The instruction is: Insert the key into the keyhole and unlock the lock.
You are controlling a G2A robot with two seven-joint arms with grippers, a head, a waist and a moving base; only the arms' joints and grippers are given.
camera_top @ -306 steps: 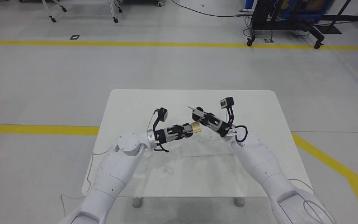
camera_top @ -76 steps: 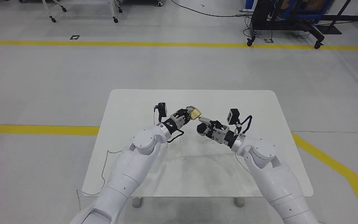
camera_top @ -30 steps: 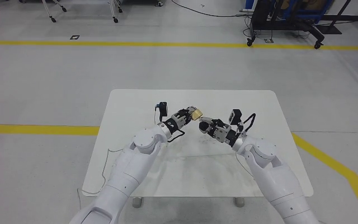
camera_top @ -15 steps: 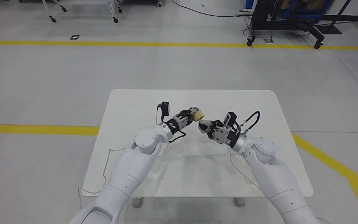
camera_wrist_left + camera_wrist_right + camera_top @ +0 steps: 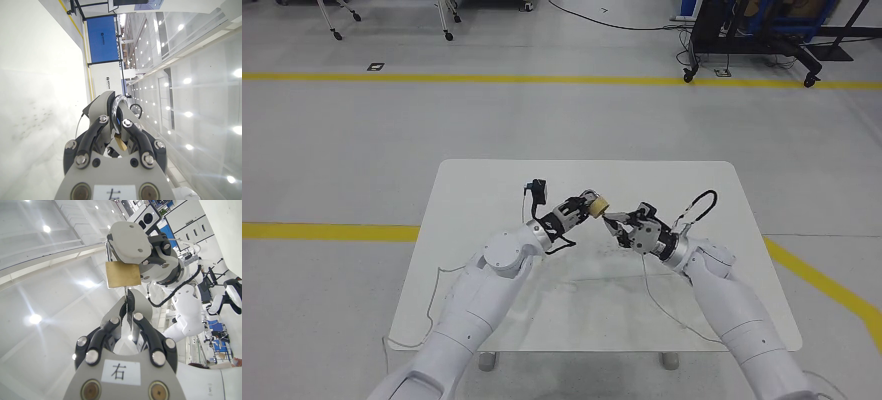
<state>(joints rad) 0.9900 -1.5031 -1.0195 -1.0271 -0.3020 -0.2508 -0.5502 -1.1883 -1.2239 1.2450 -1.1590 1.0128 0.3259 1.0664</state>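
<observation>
Now the right claw (image 5: 130,299) has come in on its target: a couple of seconds back a clear gap lay ahead of its tips, and that gap is gone; the key (image 5: 130,308) in its grip has its thin blade in the bottom face of the brass padlock (image 5: 123,274), straight ahead of the tips; how deep the blade has gone in I cannot tell; I judge that the key is already in the keyhole, with the turn to unlock under way; the line from blade to brass looks straight, which bodes well for the turn

The right claw is nearly pressed together, pinching the key by its silver head, with only the blade sticking out past the tips; it touches nothing else; just beyond the padlock, facing it, the left claw (image 5: 116,106) is clamped tight on the steel shackle (image 5: 115,113), so the brass body juts out toward the right claw; the white table (image 5: 712,200) lies beneath both claws
</observation>
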